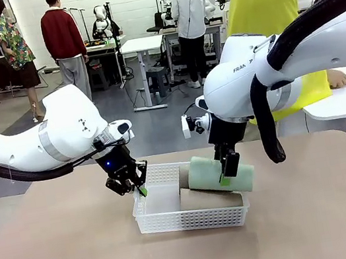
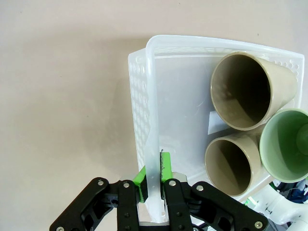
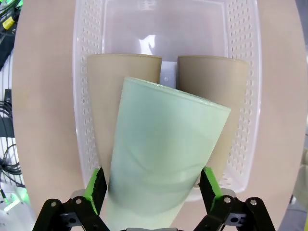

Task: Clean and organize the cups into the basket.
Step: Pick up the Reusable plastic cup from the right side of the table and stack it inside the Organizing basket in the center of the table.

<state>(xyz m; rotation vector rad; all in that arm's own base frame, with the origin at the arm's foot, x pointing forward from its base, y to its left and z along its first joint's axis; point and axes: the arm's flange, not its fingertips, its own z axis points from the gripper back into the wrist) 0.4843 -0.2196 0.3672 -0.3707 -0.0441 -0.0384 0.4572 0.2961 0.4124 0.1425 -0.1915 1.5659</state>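
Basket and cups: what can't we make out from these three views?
- Mint green cup, right wrist view: its base is cut off by the bottom edge, so contact with the right tool pads is unclear.
- Two tan cups, front view: mostly covered by the mint cup and basket wall.
- Basket's gripped wall, left wrist view: the left tool hides the part it is shut on.

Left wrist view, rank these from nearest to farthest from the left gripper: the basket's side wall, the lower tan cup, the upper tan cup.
1. The basket's side wall: clamped between the left gripper pads.
2. The lower tan cup: lying in the basket, right of the gripper.
3. The upper tan cup: lying beyond the lower one, toward the basket's far end.
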